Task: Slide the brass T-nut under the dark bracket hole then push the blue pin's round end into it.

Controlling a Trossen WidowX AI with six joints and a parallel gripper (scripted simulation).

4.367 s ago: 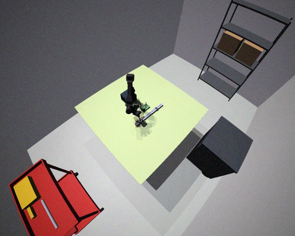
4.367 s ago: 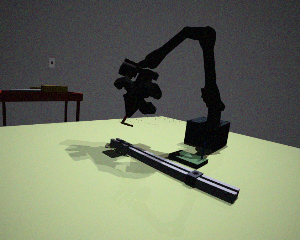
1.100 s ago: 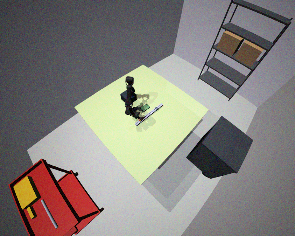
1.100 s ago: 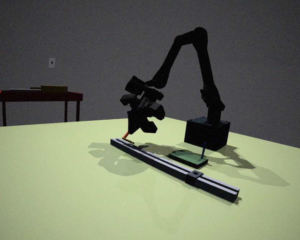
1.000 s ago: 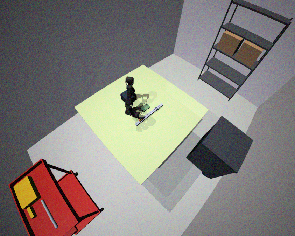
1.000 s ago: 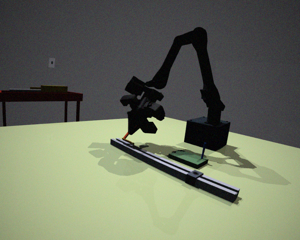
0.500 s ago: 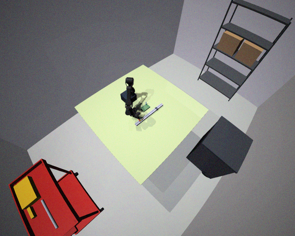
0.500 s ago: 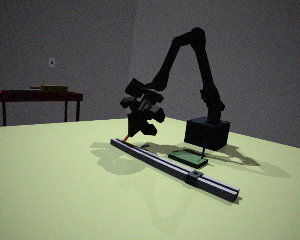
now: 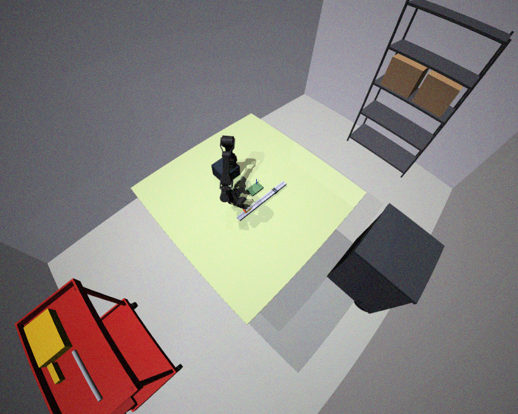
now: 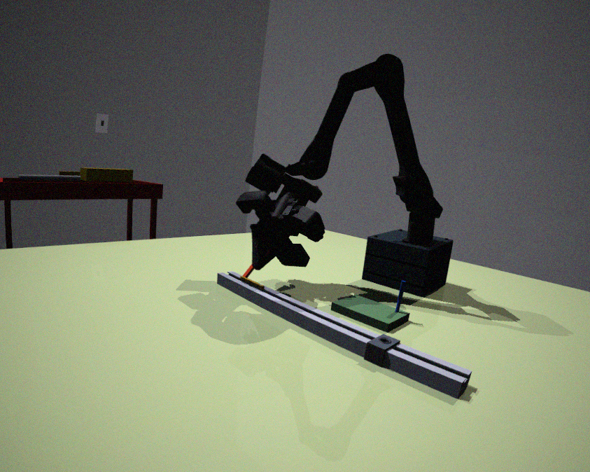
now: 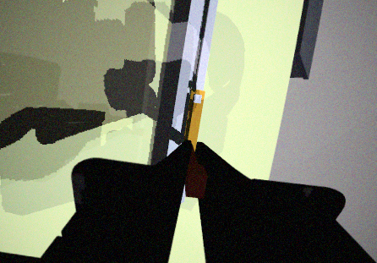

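The aluminum rail (image 9: 262,201) (image 10: 305,316) (image 11: 207,42) lies beside the green tray (image 9: 255,188) (image 10: 368,311). The gripper (image 9: 246,208) (image 10: 255,266) (image 11: 193,146), tilted above the rail's end, clamps the orange handle (image 9: 244,210) (image 10: 248,270) (image 11: 196,179); the brass T-nut (image 9: 249,209) (image 10: 253,283) (image 11: 195,120) sits beyond its fingertips, at the slot.

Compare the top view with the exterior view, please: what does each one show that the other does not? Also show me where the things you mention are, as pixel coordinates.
Only top: a shelf rack (image 9: 442,21) with two cardboard boxes (image 9: 404,75) (image 9: 437,93), and a large dark box (image 9: 397,249).
Only exterior: a wall socket (image 10: 101,123).
Both: the arm (image 9: 226,167) (image 10: 399,116), rail (image 9: 263,200) (image 10: 310,318), bracket (image 9: 274,190) (image 10: 383,350), green tray (image 9: 254,189) (image 10: 368,311), blue pin (image 9: 256,181) (image 10: 400,295) and red cart (image 9: 116,371) (image 10: 82,190).
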